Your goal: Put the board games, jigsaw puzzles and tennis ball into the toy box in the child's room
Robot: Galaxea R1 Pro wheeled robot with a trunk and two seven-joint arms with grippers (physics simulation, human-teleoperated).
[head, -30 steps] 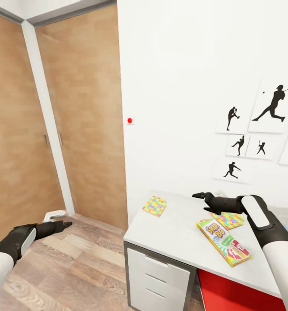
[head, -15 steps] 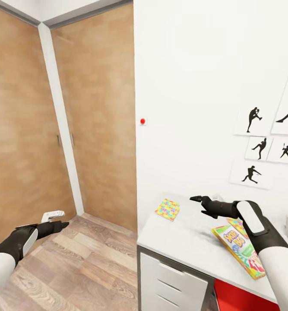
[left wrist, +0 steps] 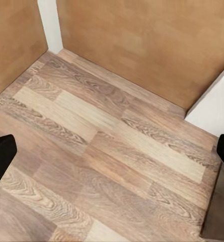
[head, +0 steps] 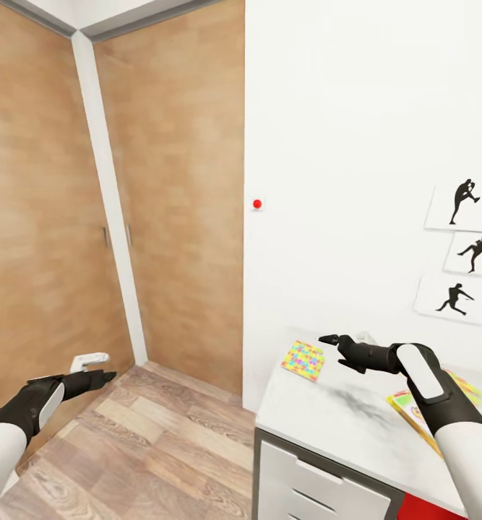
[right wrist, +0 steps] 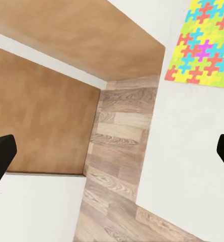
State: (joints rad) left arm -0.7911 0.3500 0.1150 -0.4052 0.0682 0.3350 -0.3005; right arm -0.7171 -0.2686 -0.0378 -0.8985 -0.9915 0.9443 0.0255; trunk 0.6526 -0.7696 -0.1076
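One jigsaw puzzle (head: 303, 360) lies flat on the end of the light grey table (head: 334, 422), close to the wall. My right gripper (head: 328, 338) hovers open just above and beside it, empty. In the right wrist view the same jigsaw puzzle (right wrist: 210, 45) lies ahead on the table top (right wrist: 192, 151), with the gripper (right wrist: 112, 154) spread wide. A green-yellow board game (head: 412, 413) peeks out from behind my right forearm. My left gripper (head: 102, 376) hangs open over the wood floor (left wrist: 112, 131), holding nothing.
Wooden wardrobe doors (head: 161, 217) fill the corner on the left. A white wall with a red dot (head: 256, 204) and black sports silhouette pictures (head: 454, 296) runs behind the table. White drawers (head: 306, 484) front the table. A small white part of my left arm shows in front of the wardrobe.
The whole view has swung left, so the table and pictures slid toward the right edge. My right gripper now sits nearer the jigsaw puzzle. The left arm looks unchanged.
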